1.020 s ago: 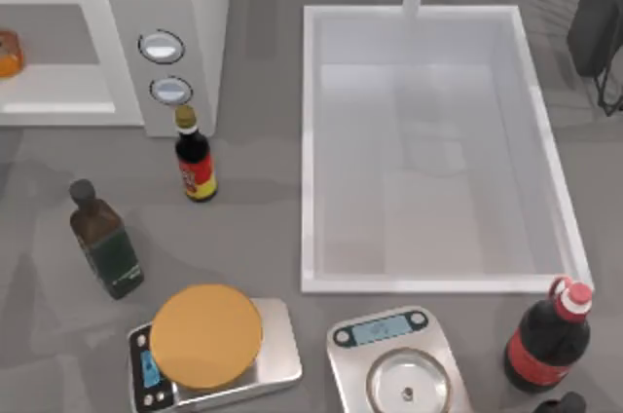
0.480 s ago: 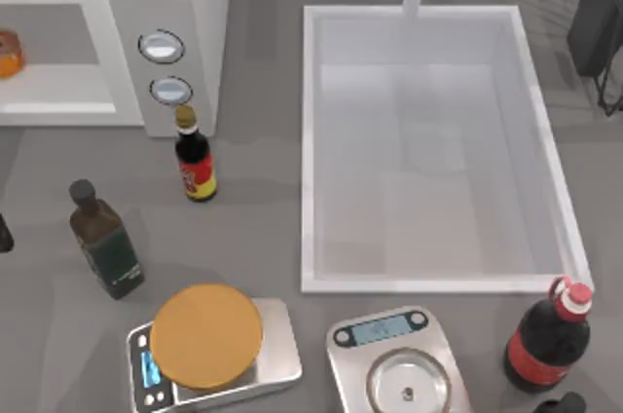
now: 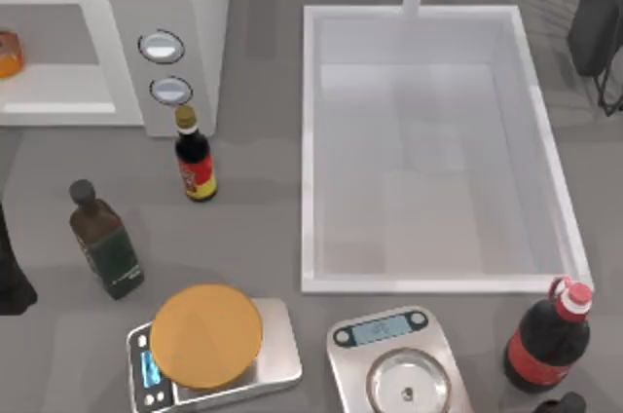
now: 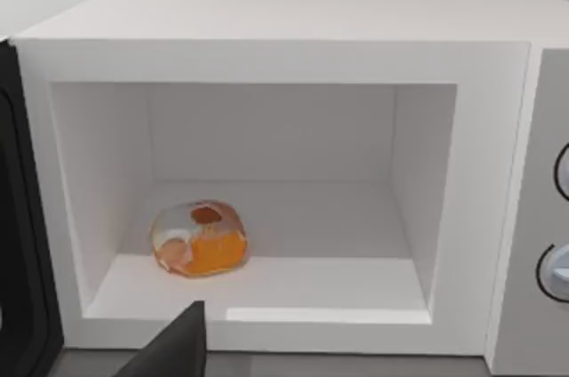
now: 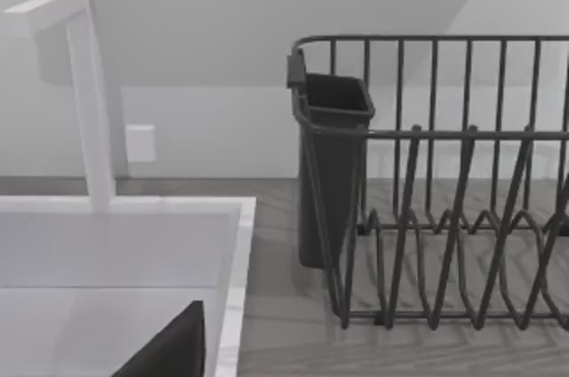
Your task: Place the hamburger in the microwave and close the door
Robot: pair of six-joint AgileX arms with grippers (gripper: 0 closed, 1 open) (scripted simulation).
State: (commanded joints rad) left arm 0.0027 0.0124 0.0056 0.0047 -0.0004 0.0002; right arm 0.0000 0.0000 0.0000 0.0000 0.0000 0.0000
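Grey countertop (image 3: 253,228) | hamburger (image 4: 198,238) is lying inside the microwave (image 4: 267,39), left of centre on its floor | door (image 4: 22,244) is standing open at left | left arm at far-left edge, finger state cannot be told

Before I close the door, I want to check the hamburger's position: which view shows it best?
The left wrist view: the hamburger sits whole on the microwave floor. The top view catches just its orange edge; the right wrist view faces the sink and rack.
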